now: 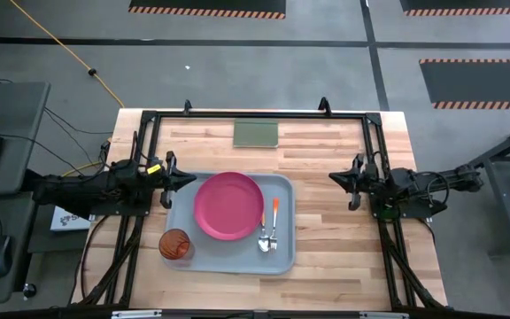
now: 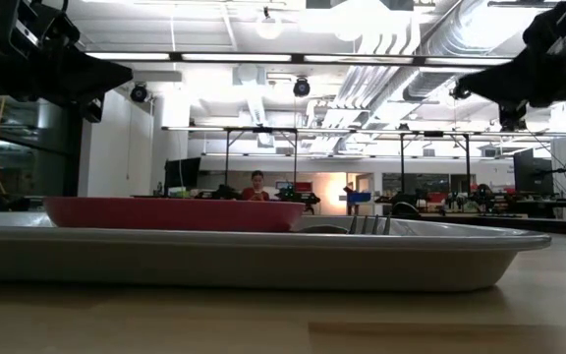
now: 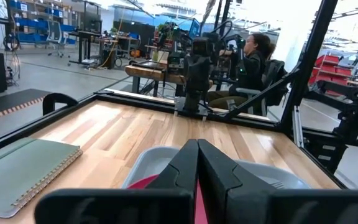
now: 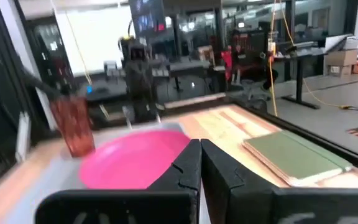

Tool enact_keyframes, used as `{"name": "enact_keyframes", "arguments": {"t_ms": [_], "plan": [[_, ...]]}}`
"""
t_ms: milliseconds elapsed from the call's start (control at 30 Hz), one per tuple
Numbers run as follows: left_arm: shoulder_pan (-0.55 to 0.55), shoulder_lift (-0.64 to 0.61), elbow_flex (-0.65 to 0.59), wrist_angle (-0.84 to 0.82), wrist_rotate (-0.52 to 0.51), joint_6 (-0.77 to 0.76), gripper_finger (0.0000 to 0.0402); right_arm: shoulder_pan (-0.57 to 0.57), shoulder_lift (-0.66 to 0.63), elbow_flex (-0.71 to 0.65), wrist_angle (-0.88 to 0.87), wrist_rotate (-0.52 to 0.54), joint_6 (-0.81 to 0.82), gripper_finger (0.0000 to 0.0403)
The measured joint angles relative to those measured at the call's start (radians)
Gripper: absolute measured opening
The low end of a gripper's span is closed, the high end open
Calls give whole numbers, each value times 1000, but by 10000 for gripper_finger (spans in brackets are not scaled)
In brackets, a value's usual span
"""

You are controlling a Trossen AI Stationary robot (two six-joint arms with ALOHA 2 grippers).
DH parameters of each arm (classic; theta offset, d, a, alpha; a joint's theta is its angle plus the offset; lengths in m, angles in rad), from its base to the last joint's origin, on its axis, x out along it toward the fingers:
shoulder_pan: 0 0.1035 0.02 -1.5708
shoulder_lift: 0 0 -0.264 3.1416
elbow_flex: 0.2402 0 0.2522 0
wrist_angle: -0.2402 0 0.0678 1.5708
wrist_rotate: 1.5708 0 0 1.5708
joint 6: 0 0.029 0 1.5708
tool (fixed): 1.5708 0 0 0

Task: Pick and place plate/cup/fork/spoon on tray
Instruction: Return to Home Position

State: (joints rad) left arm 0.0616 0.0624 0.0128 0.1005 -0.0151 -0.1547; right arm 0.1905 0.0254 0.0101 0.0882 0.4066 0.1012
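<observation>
The grey-blue tray (image 1: 283,257) lies on the wooden table and bears the pink plate (image 1: 228,206) in its middle. The red-orange cup (image 1: 176,245) stands upright in its near-left corner. The fork (image 1: 264,232) and the orange-handled spoon (image 1: 274,226) lie side by side on the tray, right of the plate. My left gripper (image 1: 188,177) is shut, level, above the tray's left edge. My right gripper (image 1: 335,178) is shut, level, to the right of the tray. Neither touches anything.
A flat green notebook (image 1: 256,134) lies at the table's far edge. A black frame (image 1: 255,114) rims the table. Bare wood shows between the tray and my right gripper. A person (image 3: 253,53) sits beyond the table in the room.
</observation>
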Motion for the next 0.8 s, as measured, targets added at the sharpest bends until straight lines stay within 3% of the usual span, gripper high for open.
{"name": "enact_keyframes", "arguments": {"t_ms": [167, 267, 433, 800], "plan": [[0, 0, 0, 0, 0, 0, 1, 0, 14, 0, -26, -61, -131, 0], [0, 0, 0, 0, 0, 0, 1, -16, 12, 0, -29, -92, -117, 0], [0, 0, 0, -1, 0, 0, 1, -54, 14, 0, -47, -238, -74, 0], [-3, -11, 1, -6, 0, 0, 1, -110, 14, 0, -48, -244, -143, 0]]}}
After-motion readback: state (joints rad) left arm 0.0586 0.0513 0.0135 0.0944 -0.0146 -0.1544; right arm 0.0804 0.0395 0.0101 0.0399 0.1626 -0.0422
